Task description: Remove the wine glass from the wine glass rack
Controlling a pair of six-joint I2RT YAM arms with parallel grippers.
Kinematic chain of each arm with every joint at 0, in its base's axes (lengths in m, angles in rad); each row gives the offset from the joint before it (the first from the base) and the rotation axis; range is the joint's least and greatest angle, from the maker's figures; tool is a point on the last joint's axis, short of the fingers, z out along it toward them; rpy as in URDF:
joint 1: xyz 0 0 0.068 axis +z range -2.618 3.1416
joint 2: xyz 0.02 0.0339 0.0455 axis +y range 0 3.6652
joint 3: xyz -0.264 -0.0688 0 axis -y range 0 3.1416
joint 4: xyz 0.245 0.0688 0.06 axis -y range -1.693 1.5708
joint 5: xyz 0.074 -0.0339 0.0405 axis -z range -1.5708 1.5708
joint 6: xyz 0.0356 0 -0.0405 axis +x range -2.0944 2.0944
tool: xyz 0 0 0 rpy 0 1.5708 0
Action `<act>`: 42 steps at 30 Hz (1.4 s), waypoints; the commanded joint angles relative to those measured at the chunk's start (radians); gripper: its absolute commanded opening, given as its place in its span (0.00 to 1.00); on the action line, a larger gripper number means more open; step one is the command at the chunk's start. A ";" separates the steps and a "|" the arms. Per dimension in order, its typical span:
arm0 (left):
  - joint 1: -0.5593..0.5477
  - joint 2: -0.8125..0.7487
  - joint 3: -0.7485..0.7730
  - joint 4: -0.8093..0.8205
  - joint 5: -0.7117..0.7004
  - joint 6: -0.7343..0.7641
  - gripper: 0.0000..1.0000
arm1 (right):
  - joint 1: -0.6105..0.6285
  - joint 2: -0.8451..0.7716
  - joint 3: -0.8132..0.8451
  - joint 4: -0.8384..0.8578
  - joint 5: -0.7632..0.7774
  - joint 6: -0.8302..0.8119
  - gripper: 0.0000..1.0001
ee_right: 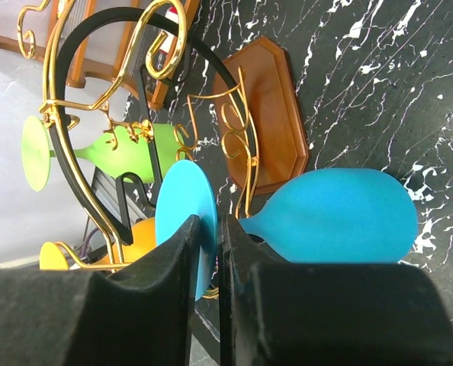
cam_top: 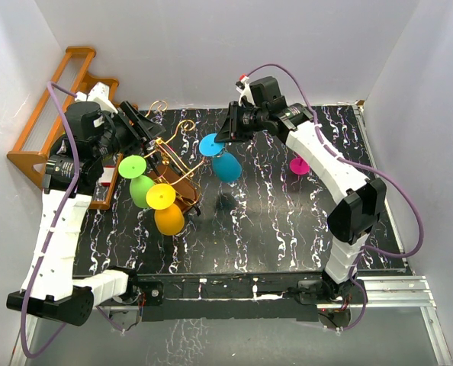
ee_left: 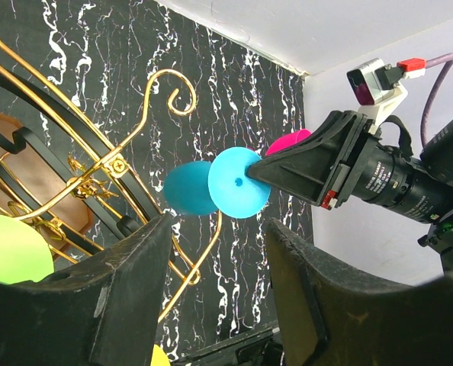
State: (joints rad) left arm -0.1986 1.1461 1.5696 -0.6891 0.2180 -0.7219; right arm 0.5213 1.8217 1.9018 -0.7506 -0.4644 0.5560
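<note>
1. The blue wine glass [ee_right: 341,217] is pinched at its stem by the right gripper [ee_right: 210,225]. The fingers are pressed close on either side, with the round foot on one side and the bowl on the other.
2. The glass is held upside down above the black marbled table [cam_top: 272,221], at the right-hand end of the wine glass rack [cam_top: 168,143] and just beside a curled gold scroll. Whether the stem is clear of the wires cannot be told.
3. The left gripper [ee_left: 219,229] is seen at the rack's far left side with its fingers spread. A thin gold wire is seen in the gap between them, and no grip on it is made out.
4. A green glass [cam_top: 141,187] and a yellow-footed orange glass [cam_top: 169,219] are hung upside down on the rack, above its glossy brown wooden base [ee_right: 265,114].
5. A magenta glass [cam_top: 299,165] is partly hidden behind the right arm, well apart from the rack.
6. An orange-brown stepped shelf [cam_top: 80,55] is set against the left wall, behind the left arm.
</note>
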 commanded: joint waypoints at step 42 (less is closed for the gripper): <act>-0.001 -0.003 -0.103 0.359 0.324 -0.283 0.97 | 0.016 -0.327 -0.167 -0.069 -0.140 -0.092 0.08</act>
State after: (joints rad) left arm -0.1986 1.1450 1.4918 -0.4709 0.4458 -0.9028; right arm 0.5312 1.6096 1.7184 -0.6807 -0.7136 0.5686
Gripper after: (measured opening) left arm 0.971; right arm 0.087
